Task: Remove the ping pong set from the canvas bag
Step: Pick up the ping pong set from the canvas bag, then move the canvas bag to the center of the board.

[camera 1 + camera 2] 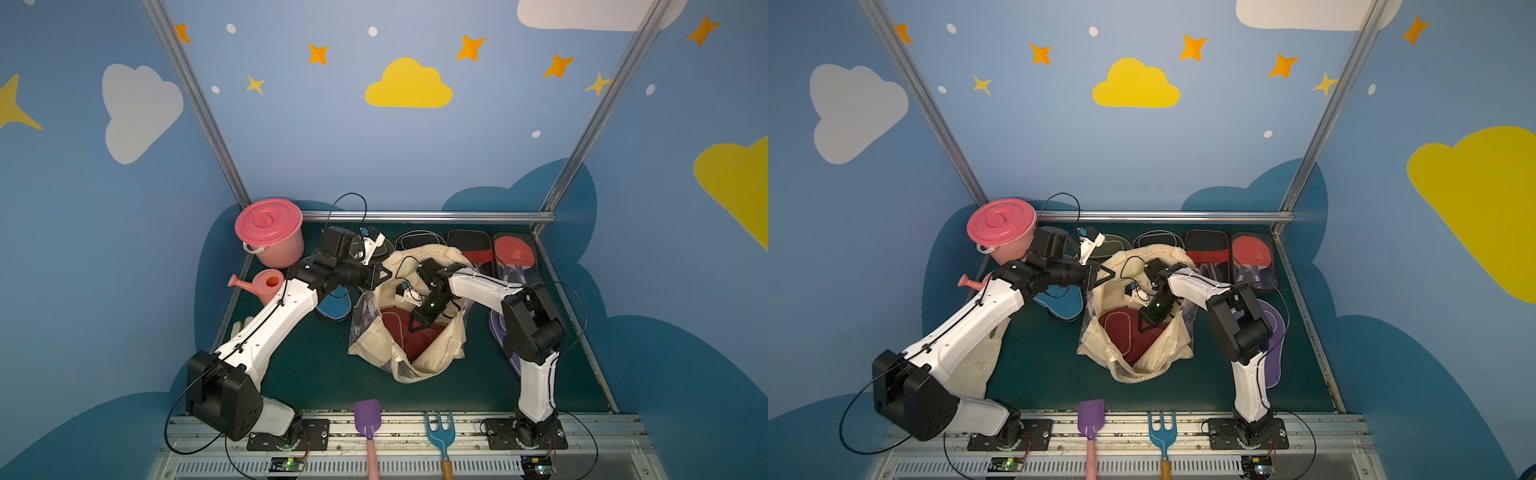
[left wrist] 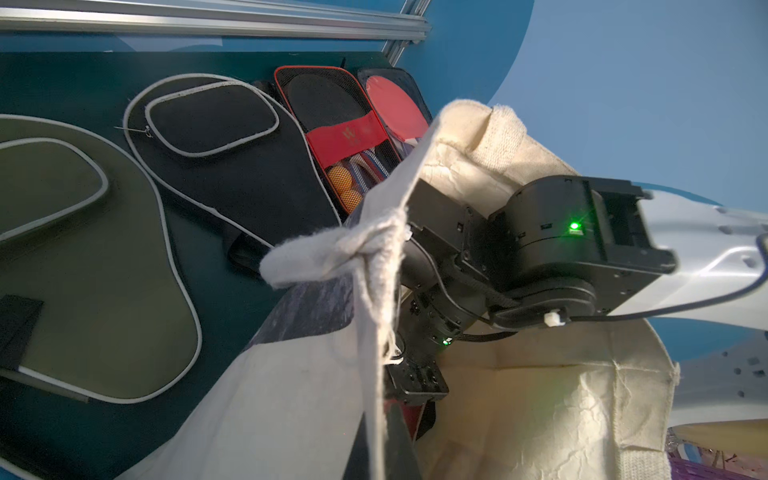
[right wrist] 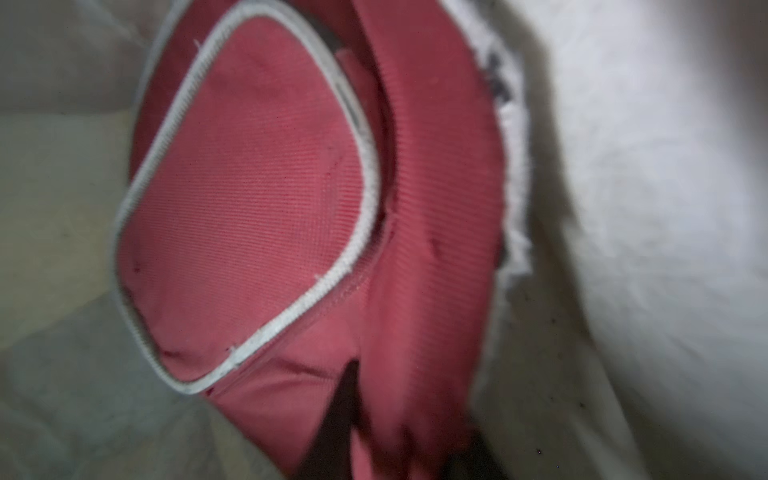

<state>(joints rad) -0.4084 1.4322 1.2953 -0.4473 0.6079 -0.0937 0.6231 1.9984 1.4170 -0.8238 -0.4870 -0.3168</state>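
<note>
The cream canvas bag [image 1: 415,370] lies open mid-table. My left gripper [image 1: 388,272] is shut on its far-left rim [image 2: 380,440] and holds the mouth open. My right gripper [image 1: 415,326] reaches down inside the bag and is closing on a fold of the maroon case [image 3: 249,208], which lies in the bag [image 1: 1121,332]. Outside the bag, an olive case [image 2: 83,270], a black case [image 2: 232,166], a red-banded pack [image 1: 469,245] and a red-paddle pack [image 1: 515,253] line the back wall. A blue case [image 1: 334,305] lies left of the bag. A purple case [image 1: 1273,332] lies under my right arm.
A pink lidded bucket [image 1: 270,232] and a pink watering can [image 1: 266,284] stand at the back left. A purple shovel [image 1: 368,419] and a blue rake [image 1: 439,428] lie on the front rail. A cream cloth [image 1: 976,365] lies under my left arm.
</note>
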